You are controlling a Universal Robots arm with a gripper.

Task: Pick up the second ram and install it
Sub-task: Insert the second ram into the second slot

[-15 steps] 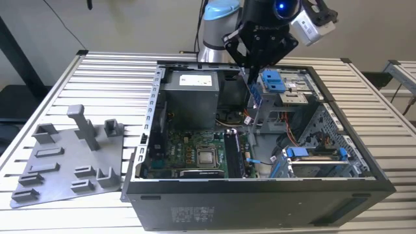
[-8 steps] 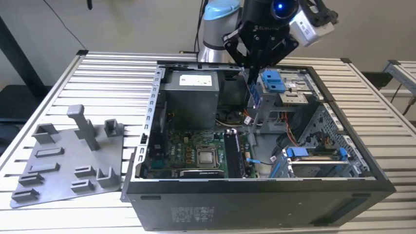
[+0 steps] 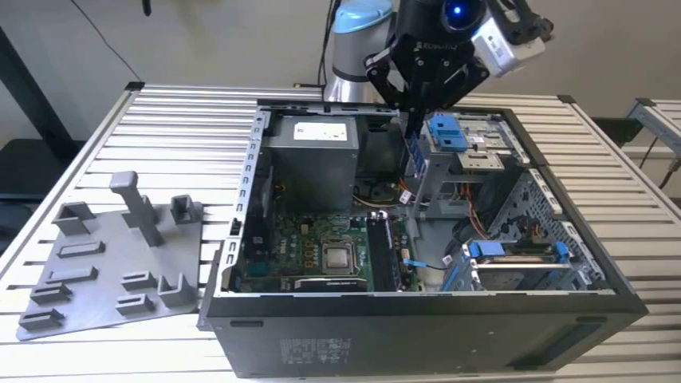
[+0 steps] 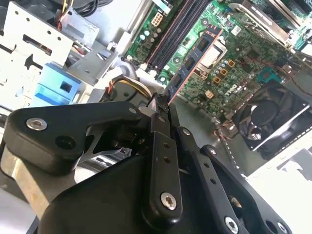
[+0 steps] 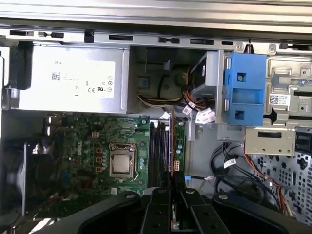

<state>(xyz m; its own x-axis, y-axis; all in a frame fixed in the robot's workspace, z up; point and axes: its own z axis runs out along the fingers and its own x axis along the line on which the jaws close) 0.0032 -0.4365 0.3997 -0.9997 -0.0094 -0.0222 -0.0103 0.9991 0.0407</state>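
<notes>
Gripper point(image 4: 161, 108) pinched tight on the second ram point(image 4: 194, 57) — the stick juts from the fingertips, held in the air over the open computer case point(image 3: 426, 335), clear of its walls. Down inside lies the green motherboard point(image 3: 303, 239) with its long black slots point(image 5: 158, 146) — power supply point(image 3: 309, 155) on one side, drive cage point(image 3: 479, 155) on the other.

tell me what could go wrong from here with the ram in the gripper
The gripper pinches the second ram only near its middle, so it may tilt or slip when pressed. The loose cables and the blue drive bracket sit close beside the motherboard slots, so the wide gripper could snag them on descent.
</notes>
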